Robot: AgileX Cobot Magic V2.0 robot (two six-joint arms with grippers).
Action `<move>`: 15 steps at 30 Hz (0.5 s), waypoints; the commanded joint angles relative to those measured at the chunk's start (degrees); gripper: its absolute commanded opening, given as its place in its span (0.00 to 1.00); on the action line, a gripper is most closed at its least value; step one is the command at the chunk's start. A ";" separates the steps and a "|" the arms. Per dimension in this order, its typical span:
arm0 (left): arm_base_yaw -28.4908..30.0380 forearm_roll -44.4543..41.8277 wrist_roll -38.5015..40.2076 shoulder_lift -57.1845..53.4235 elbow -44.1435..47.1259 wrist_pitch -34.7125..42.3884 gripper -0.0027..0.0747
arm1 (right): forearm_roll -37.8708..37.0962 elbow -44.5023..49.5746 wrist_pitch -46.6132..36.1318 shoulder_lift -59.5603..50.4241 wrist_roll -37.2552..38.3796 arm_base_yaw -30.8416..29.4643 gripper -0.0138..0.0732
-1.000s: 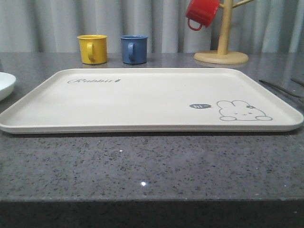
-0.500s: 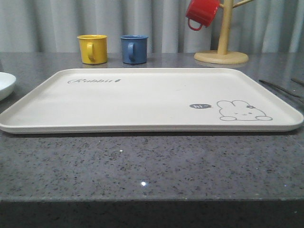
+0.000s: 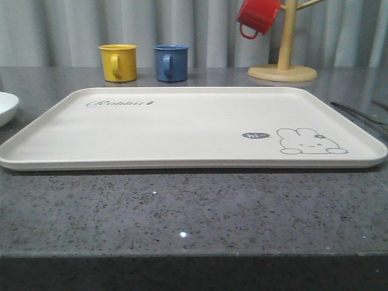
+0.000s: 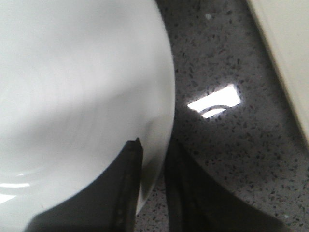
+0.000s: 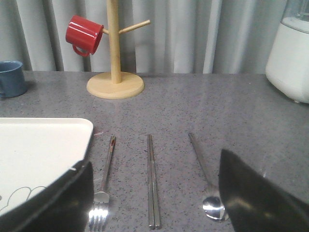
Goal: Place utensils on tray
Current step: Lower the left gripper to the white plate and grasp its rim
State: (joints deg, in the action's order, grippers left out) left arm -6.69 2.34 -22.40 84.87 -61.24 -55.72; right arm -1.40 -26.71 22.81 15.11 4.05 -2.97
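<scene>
The cream tray (image 3: 182,130), with its rabbit drawing, lies flat in the middle of the counter; its corner also shows in the right wrist view (image 5: 38,145). Beside that corner, on the dark counter, lie a fork (image 5: 104,181), a pair of chopsticks (image 5: 152,183) and a spoon (image 5: 205,174), side by side. My right gripper (image 5: 154,157) hangs open and wide above them, with the chopsticks midway between its fingers and nothing held. My left gripper (image 4: 154,145) has its fingers almost together; the slit between them shows a white plate's (image 4: 72,87) rim and the counter.
A yellow mug (image 3: 118,62) and a blue mug (image 3: 171,62) stand behind the tray. A red mug (image 3: 257,17) hangs on a wooden mug tree (image 3: 284,66) at the back right. The white plate (image 3: 6,108) sits left of the tray. A white appliance (image 5: 292,58) stands far right.
</scene>
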 commanded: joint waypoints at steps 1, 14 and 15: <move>0.18 0.28 0.22 -1.63 -1.68 1.31 0.09 | -0.22 -1.95 -4.15 0.94 -0.18 -0.47 0.81; -3.74 -0.92 0.45 -5.28 -8.57 -0.01 0.01 | -0.22 -1.95 -4.15 0.94 -0.18 -0.47 0.81; -5.00 -0.92 0.45 -5.76 -9.88 -0.09 0.01 | -0.22 -1.95 -4.15 0.94 -0.18 -0.47 0.81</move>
State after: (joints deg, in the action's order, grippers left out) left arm -8.93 0.55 -22.50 82.61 -66.86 -57.02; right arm -1.40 -26.71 22.81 15.11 4.05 -2.97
